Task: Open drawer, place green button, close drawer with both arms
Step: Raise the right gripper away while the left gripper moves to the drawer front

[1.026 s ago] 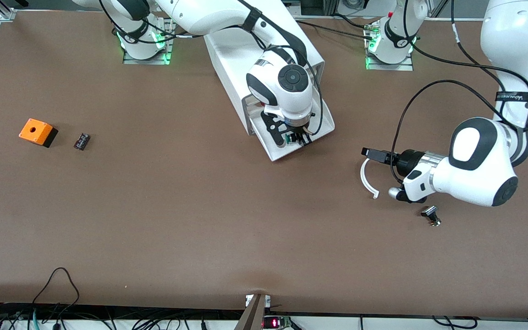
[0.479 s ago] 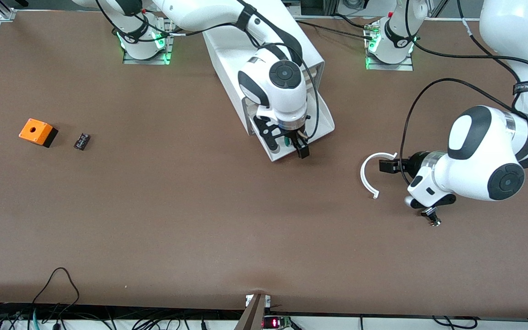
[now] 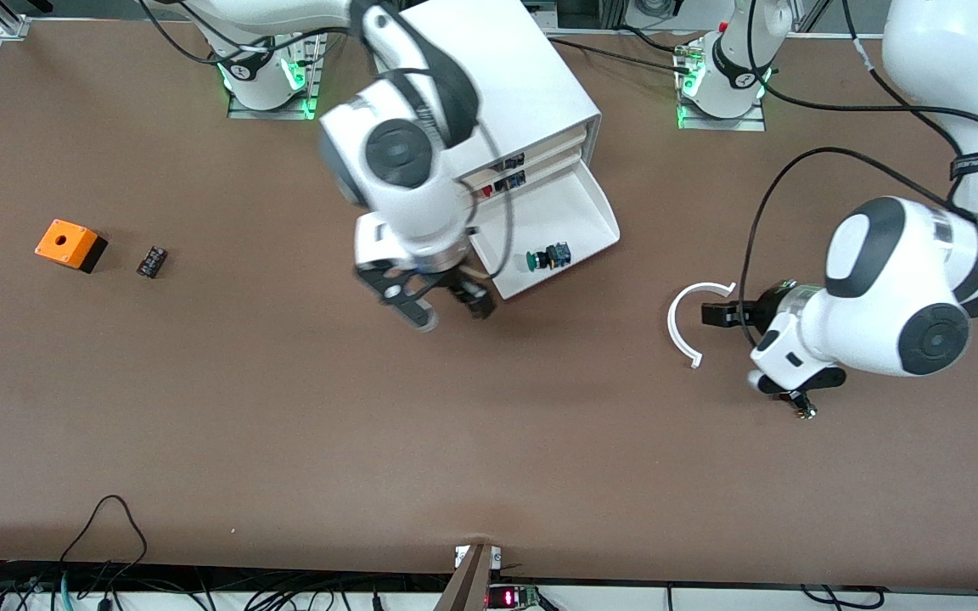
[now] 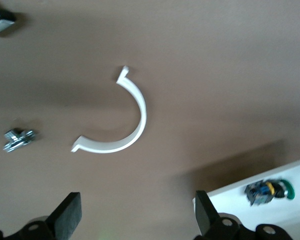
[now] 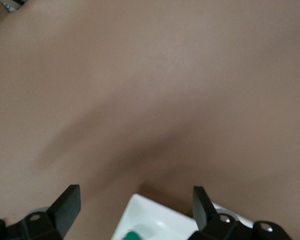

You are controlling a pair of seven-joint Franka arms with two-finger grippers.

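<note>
The drawer (image 3: 572, 210) stands pulled out of the white cabinet (image 3: 497, 76). The green-capped button (image 3: 547, 256) lies in it near its front edge. My right gripper (image 3: 451, 312) is open and empty, over the table just off the drawer's front corner toward the right arm's end. The right wrist view shows its gripper (image 5: 135, 210) open above that drawer corner (image 5: 160, 220). My left gripper (image 3: 714, 314) is open and empty, high above the table beside a white arc. The left wrist view shows its gripper (image 4: 137, 220) open, the drawer (image 4: 290, 212) and the button (image 4: 267, 190).
A white plastic arc (image 3: 682, 327) lies on the table by the left gripper, also in the left wrist view (image 4: 125, 120). A black-capped silver button (image 3: 799, 406) lies partly under the left hand. An orange box (image 3: 70, 244) and a small black part (image 3: 151, 260) lie toward the right arm's end.
My right gripper has let go of the button in the drawer, risen, and swung off the drawer toward the right arm's end. The left arm drew back slightly, then held.
</note>
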